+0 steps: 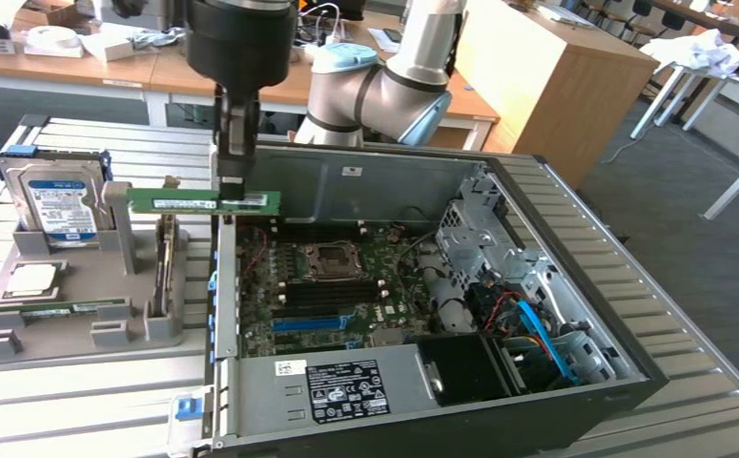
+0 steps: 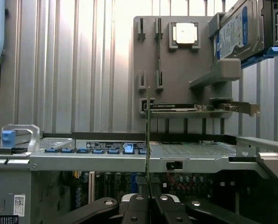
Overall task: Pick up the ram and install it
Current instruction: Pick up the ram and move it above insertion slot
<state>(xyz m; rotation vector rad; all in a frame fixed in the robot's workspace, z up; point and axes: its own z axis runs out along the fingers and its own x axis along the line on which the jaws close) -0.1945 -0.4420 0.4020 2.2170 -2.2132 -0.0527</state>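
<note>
The tool (image 1: 232,191) is clamped on the ram (image 1: 178,200), gripping the green stick towards one end and holding it level in the air. The stick hangs just above the open computer case (image 1: 369,186), over the wall nearest the grey holder (image 1: 76,334). I judge the carry calls for a level stick, clearance over that wall, and lengthwise alignment with the dark slots (image 1: 324,296) inside the case.
</note>
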